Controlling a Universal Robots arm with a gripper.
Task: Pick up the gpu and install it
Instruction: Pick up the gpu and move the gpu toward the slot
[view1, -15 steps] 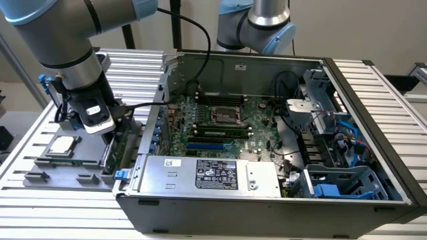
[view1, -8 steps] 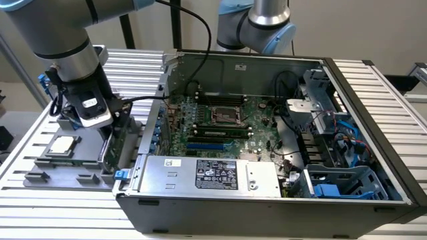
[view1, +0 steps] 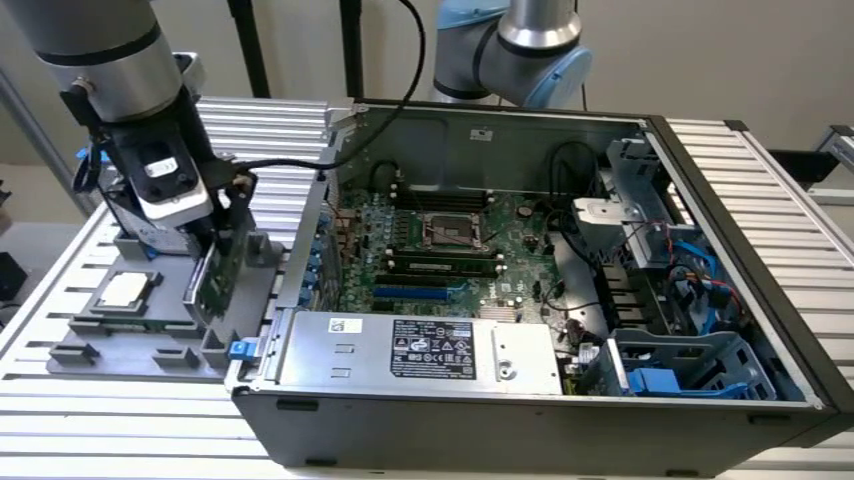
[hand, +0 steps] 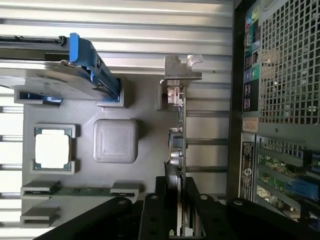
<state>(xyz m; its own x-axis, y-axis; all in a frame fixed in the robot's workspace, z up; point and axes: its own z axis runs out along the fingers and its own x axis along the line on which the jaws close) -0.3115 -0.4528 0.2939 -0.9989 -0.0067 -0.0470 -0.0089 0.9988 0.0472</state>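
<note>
1. Green board with a silver end bracket: one gpu (hand: 178, 132) stands on edge at the grey tray (hand: 145, 100). The tray sits just beside the open computer case (view1: 534, 425), on the exterior view's left.
2. There is one gripper (hand: 177, 189). Its two black fingers (hand: 156, 210) press against the two faces of the gpu, pinching it near the middle.
3. The tray also holds one square silver CPU chip (hand: 52, 149), one hard drive (hand: 45, 75) with blue rails, and one memory stick (hand: 75, 190).
4. One ribbed metal surface (view1: 754, 190) carries both tray and case.
5. In the exterior view the gripper's body covers part of the gpu and most of the hard drive. I cannot tell whether the card's lower edge sits in a slot or hangs clear of it. The wrist view cuts off most of the case.
</note>
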